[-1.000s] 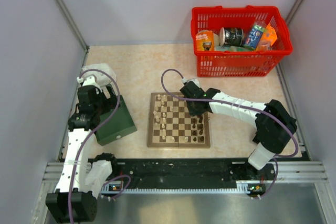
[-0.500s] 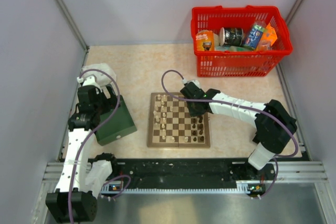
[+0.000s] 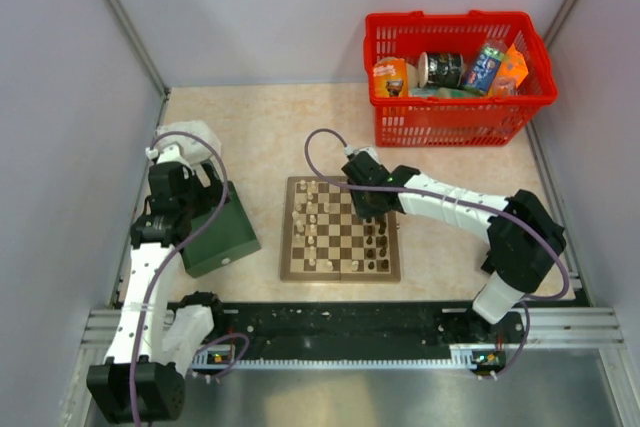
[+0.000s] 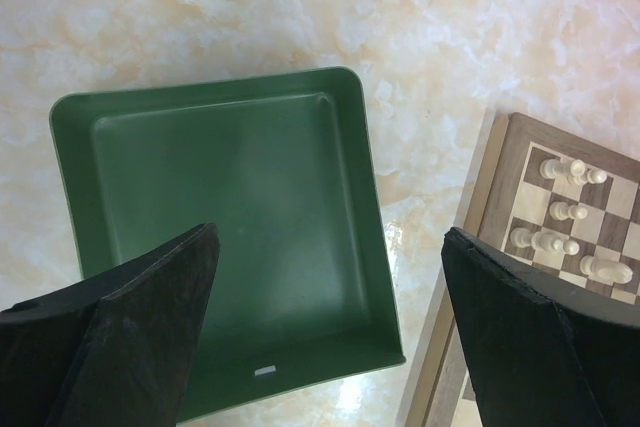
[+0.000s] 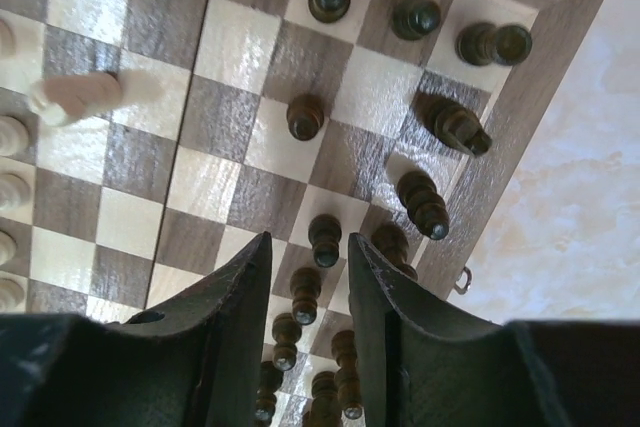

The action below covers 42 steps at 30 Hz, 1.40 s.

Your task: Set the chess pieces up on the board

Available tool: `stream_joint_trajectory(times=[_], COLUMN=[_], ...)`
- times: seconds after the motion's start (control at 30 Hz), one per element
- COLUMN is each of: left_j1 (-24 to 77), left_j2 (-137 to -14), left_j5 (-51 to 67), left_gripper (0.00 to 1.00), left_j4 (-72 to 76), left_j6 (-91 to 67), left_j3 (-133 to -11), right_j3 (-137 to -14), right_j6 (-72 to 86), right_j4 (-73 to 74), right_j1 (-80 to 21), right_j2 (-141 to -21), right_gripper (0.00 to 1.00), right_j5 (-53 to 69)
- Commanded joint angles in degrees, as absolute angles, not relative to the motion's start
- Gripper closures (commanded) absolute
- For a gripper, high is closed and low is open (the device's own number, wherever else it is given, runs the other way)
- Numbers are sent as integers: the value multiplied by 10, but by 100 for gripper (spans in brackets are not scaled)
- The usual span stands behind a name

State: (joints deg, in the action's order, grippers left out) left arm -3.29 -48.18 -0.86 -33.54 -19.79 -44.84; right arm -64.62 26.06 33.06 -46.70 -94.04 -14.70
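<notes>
Slightly farther across the board (image 3: 340, 273) the right fingers (image 5: 238, 307) are now found, narrowly apart and empty, just by a dark pawn (image 5: 325, 239) standing there. Left fingers (image 4: 150, 297) are spread wide above the green box (image 4: 230, 187). Light, hard and easily toppled, the pawn is judged best pinched at its head.

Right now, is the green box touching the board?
Apart. The left wrist view shows a strip of bare tabletop between the green box and the board.

Top cam overhead; wrist cams close; all share board (image 3: 341, 273).
</notes>
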Motion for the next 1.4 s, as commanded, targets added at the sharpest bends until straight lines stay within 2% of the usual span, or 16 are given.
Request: stream_joint_trajectory(times=[0.0,0.4,0.57,0.77,1.07,1.37], left_j1=[-33,-33,-33,-33,-33,-33], left_j2=[-480,-492,-497,-496,-448,-450], left_j5=[-4,-34,-60,-67,-57,-7], left_gripper=[1,1,1,1,1,1], left_j4=[-319,-295,-230,-233,-276,-322], left_j6=[-229,-274,-296,-294,-318,-238], left_j3=[-475,-497,-457,-437,-464,-463], right_j3=[-693,-727,-766,-809,-766,-716], right_j6=[244,250,274,287,290,315], right_j4=[322,326,369,424,391,361], right_j1=[-463,-462,-453,-445,-443,-443], right_j2=[-929,-948,-947,-966,-976,-962], right_gripper=[62,61,52,46,51,55], right_j5=[-147,-134,-130,-120,-131,-123])
